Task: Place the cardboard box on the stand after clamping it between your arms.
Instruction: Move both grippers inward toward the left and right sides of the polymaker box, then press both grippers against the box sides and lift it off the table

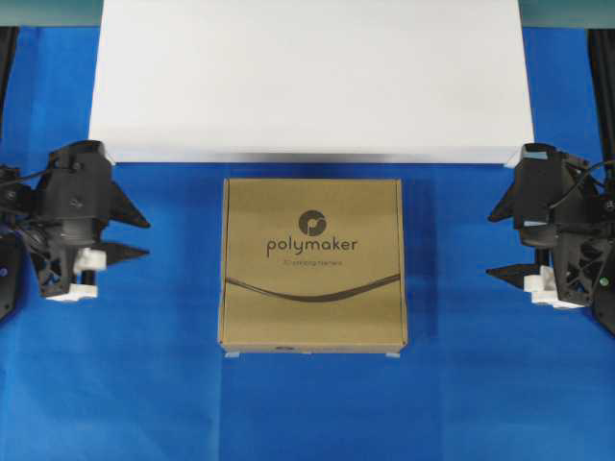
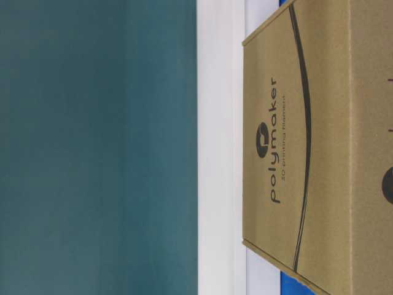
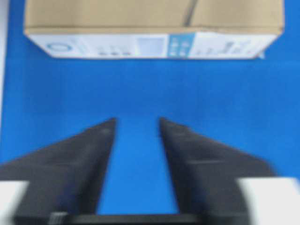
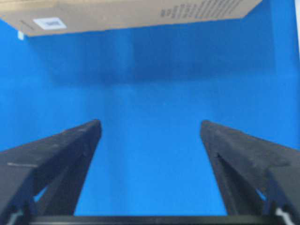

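The brown cardboard box (image 1: pixel 312 264) with the "polymaker" logo lies flat on the blue cloth, just in front of the wide white stand (image 1: pixel 311 82). My left gripper (image 1: pixel 144 238) is open and empty, to the left of the box with a gap between. My right gripper (image 1: pixel 492 243) is open and empty, to the right of the box, also apart from it. The box's side shows at the top of the left wrist view (image 3: pixel 150 44) and of the right wrist view (image 4: pixel 131 16). In the table-level view the box (image 2: pixel 319 147) lies against the stand (image 2: pixel 221 147).
Blue cloth (image 1: pixel 144 384) covers the table around the box. The stand's front edge runs close behind the box. A teal wall (image 2: pixel 92 147) lies beyond the stand.
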